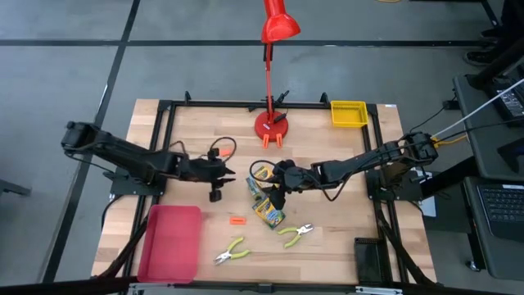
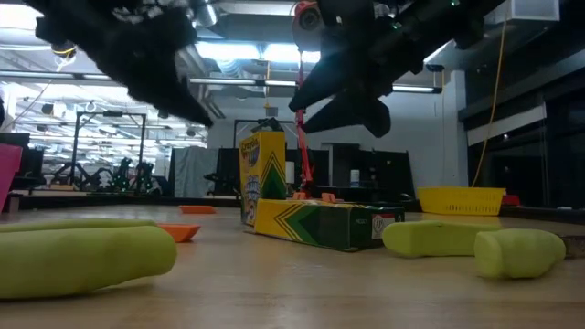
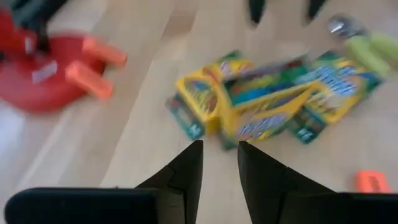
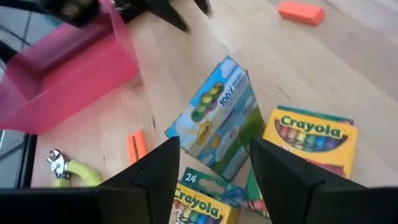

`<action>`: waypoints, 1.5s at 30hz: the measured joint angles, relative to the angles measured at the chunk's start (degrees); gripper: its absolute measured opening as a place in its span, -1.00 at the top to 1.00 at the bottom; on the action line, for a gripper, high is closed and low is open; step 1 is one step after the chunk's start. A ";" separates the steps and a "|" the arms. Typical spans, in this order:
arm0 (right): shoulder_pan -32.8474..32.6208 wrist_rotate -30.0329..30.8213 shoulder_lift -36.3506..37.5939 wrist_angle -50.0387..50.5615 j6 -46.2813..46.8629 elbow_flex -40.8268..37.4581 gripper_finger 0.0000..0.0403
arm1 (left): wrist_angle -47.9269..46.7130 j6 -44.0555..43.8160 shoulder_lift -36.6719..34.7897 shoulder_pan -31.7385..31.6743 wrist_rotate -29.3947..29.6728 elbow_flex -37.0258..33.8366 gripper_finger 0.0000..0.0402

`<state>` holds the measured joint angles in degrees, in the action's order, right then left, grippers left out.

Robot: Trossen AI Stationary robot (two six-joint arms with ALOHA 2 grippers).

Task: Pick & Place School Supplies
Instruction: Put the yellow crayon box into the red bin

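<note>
Yellow-and-green cardboard crayon boxes (image 1: 265, 202) lie heaped mid-tabletop, one standing upright. Above them hovers the right gripper (image 4: 214, 163), fingers spread wide and empty. Left gripper (image 3: 219, 163), toward the left edge, fingers narrowly parted, holds nothing.

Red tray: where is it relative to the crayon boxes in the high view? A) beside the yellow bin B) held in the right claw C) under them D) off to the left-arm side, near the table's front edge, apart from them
D: the red tray lies flat at the front of the left-arm side, apart from the crayon boxes at mid-table.
</note>
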<state>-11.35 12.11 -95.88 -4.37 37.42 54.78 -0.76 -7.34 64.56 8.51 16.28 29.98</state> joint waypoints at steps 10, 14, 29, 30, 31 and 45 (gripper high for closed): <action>-0.40 5.48 0.02 12.59 11.72 0.00 0.01 | 0.67 24.96 -4.61 0.00 -5.76 0.00 0.51; -1.85 5.70 0.02 16.64 14.86 -0.02 0.01 | 0.96 26.00 -3.14 -0.54 -4.39 2.15 0.51; -14.13 18.20 14.99 31.06 27.69 -0.02 -0.06 | -1.54 34.25 9.20 -3.10 -11.44 10.69 0.51; -14.99 18.60 16.45 33.27 28.53 -0.02 -0.07 | -0.86 35.94 9.54 -3.10 -11.49 10.69 0.51; -15.85 18.95 17.70 35.45 29.95 -0.02 -0.07 | -0.61 37.47 9.77 -3.13 -11.48 10.70 0.51; -24.70 28.01 23.15 48.64 46.21 -0.04 -0.08 | 3.25 44.18 13.66 -3.43 -12.09 10.56 0.51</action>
<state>-36.05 40.12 -72.73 44.27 83.64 54.74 2.49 36.84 78.23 5.08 4.19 40.53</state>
